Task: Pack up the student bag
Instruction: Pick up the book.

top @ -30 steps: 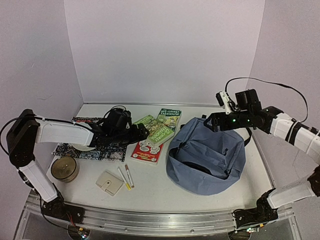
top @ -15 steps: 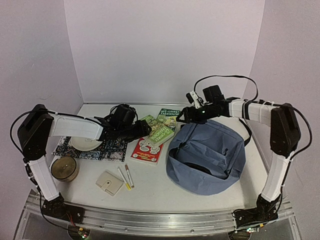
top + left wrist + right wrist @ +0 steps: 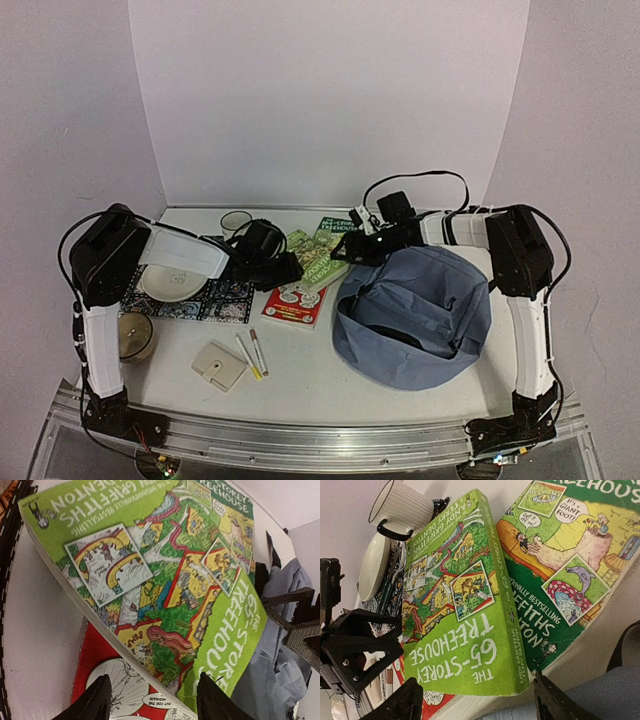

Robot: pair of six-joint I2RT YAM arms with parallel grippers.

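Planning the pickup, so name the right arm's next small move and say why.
Probably close the right gripper's jaws on the green 65-Storey Treehouse book. They stand open on either side of its end, the book lies uppermost, and the student bag gapes open beside it.

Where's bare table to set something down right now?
Free: the near-centre table, bordered by the pens, red book and student bag, down to the front edge. Crowded: the green books, where the left claw and right claw face each other; the left side holds placemat, wallet, jar.
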